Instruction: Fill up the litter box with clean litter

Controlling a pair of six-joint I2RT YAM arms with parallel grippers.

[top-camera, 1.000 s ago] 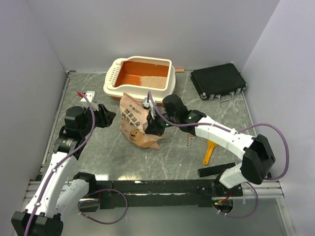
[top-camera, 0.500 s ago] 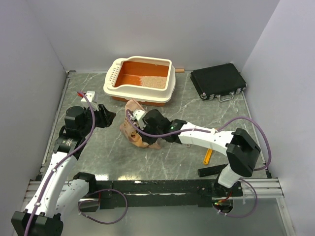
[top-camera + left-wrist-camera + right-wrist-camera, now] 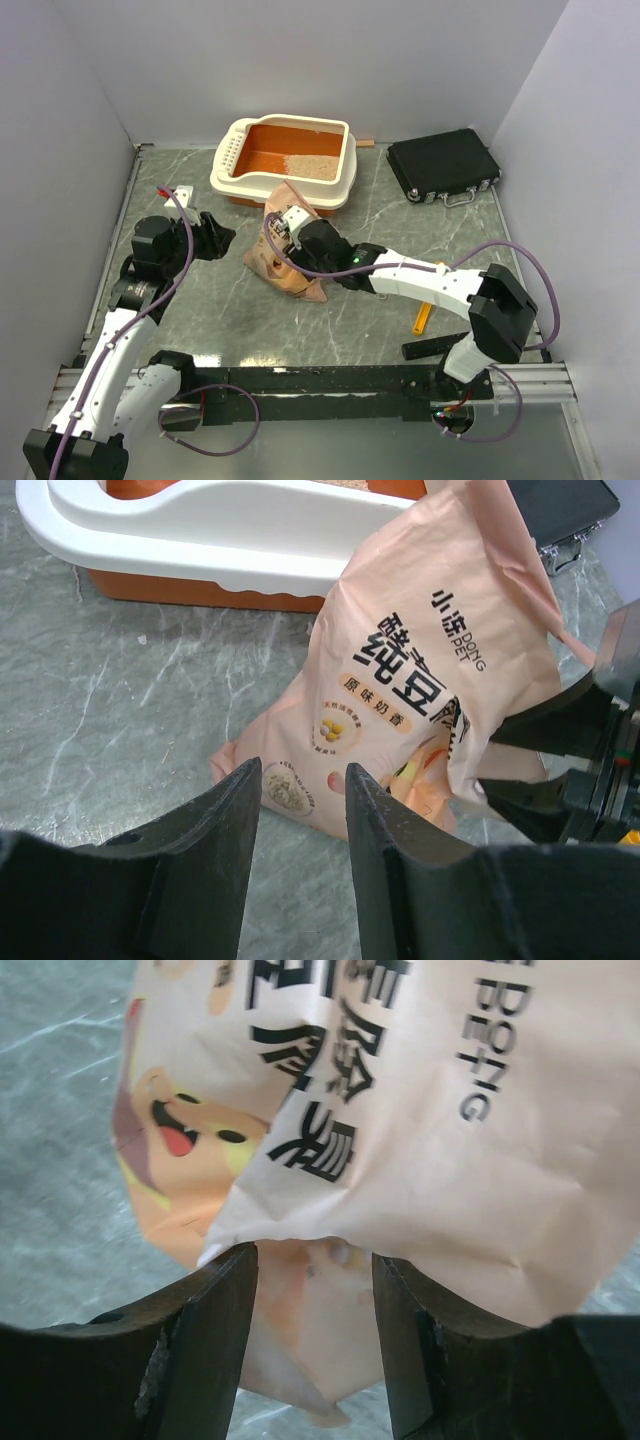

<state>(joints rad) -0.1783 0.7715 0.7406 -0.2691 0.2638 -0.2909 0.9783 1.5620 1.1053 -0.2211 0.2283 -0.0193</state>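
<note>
On the grey marbled table, between plain pale walls, the litter box sits at the far edge, with clean litter covering only its right part. Just in front slumps the crumpled tan bag. The right hand is parted against its paper, and the left hand stands half-wide and empty.

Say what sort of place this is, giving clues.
Likely a robot test cell, not a home: plain walls enclose a marble-patterned table; the left arm and right arm are bolted to a rail.
</note>
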